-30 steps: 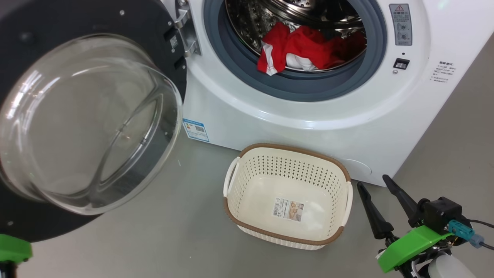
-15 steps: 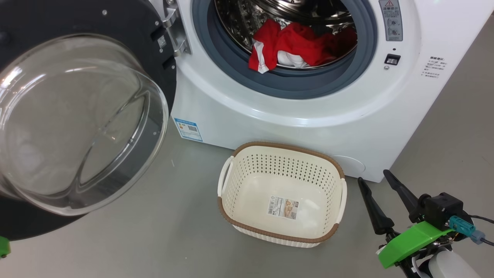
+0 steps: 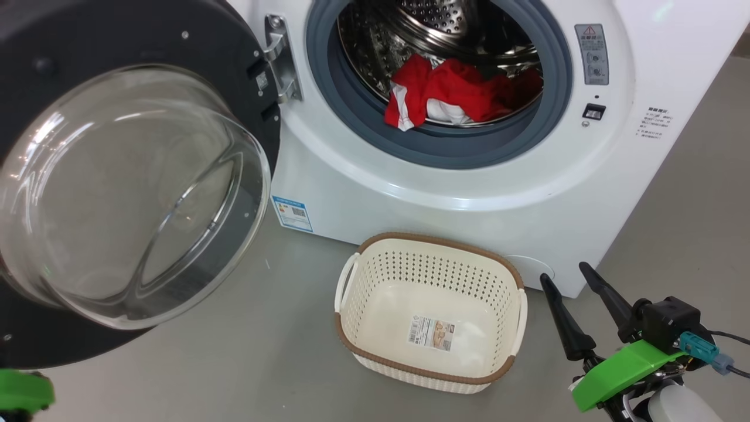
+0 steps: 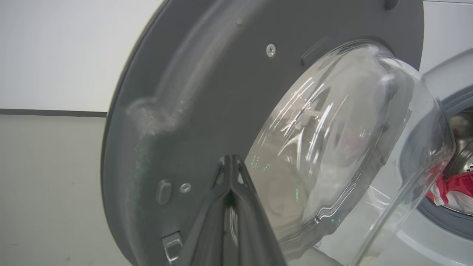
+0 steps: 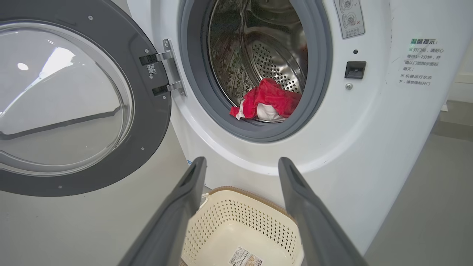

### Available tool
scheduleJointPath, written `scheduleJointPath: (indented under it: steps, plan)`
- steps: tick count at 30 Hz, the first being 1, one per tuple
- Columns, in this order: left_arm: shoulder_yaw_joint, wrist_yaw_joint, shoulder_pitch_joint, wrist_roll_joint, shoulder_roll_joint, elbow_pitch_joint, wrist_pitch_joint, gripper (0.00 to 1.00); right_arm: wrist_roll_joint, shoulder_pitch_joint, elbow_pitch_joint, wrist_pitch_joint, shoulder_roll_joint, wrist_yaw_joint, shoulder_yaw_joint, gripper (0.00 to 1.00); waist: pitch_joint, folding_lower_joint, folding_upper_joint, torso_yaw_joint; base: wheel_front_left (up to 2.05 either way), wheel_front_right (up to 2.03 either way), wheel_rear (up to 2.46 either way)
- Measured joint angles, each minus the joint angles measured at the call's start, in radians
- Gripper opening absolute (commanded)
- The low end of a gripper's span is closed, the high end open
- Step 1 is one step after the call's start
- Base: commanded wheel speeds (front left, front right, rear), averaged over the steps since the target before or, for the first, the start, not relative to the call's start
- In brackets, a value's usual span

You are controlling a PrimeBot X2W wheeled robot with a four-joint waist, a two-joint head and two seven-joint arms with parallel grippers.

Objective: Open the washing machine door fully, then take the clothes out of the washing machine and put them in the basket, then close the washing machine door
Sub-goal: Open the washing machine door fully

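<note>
The washing machine door (image 3: 135, 193) hangs swung open on the left, its glass bowl bulging toward me. Red clothes (image 3: 451, 91) with white trim lie at the front of the steel drum of the washing machine (image 3: 469, 199). The cream basket (image 3: 433, 240) stands on the floor below the opening, holding nothing but its paper label. My right gripper (image 3: 565, 274) is open just right of the basket, with nothing between its fingers. In the left wrist view my left gripper (image 4: 230, 159) is shut and empty, its tip close to the door's dark inner face (image 4: 207, 92) beside the glass.
Grey floor (image 3: 234, 363) spreads around the basket and under the open door. A blue label (image 3: 292, 212) marks the machine's lower front. A pale wall (image 4: 55, 55) stands behind the door in the left wrist view.
The head view has shifted a little, so the whole picture sits differently. The door, clothes and basket keep their places relative to each other. Both grippers keep their states.
</note>
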Motion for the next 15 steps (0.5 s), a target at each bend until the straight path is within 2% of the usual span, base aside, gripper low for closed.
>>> scheduleJointPath:
  steps: [2, 3, 4, 6, 7, 15]
  plan:
    - [-0.002, 0.0, 0.031, 0.001, -0.021, -0.035, -0.002, 0.0, 0.001, 0.004, -0.001, 0.0, 0.001, 0.0, -0.001, 1.0, -0.009, -0.0001, 0.0, 0.002, 0.0, 0.0, 0.0]
    - [-0.004, 0.0, 0.046, 0.001, -0.031, -0.056, -0.003, 0.14, 0.002, 0.004, -0.002, 0.0, 0.003, 0.0, -0.002, 1.0, -0.014, 0.0, 0.0, 0.002, 0.0, 0.0, 0.0]
    - [-0.009, -0.001, 0.062, 0.001, -0.04, -0.079, -0.004, 0.33, 0.003, 0.004, -0.002, 0.0, 0.004, 0.0, -0.004, 1.0, -0.018, 0.0, 0.0, 0.001, 0.0, 0.0, 0.0]
    - [-0.033, -0.001, 0.099, 0.001, -0.055, -0.123, -0.004, 0.93, 0.003, 0.007, -0.004, 0.0, 0.006, 0.0, -0.01, 1.0, -0.026, 0.0, 0.0, -0.002, 0.0, 0.0, 0.0]
    - [-0.049, -0.001, 0.122, 0.0, -0.064, -0.148, -0.004, 1.0, 0.003, 0.012, -0.006, 0.0, 0.008, 0.0, -0.013, 1.0, -0.029, 0.0, 0.0, -0.004, 0.0, 0.0, 0.0]
    - [-0.212, -0.001, 0.255, -0.039, -0.076, -0.233, -0.004, 1.0, 0.003, 0.039, -0.015, 0.0, 0.012, 0.0, -0.031, 1.0, -0.041, 0.0, 0.0, -0.041, 0.0, 0.0, 0.0]
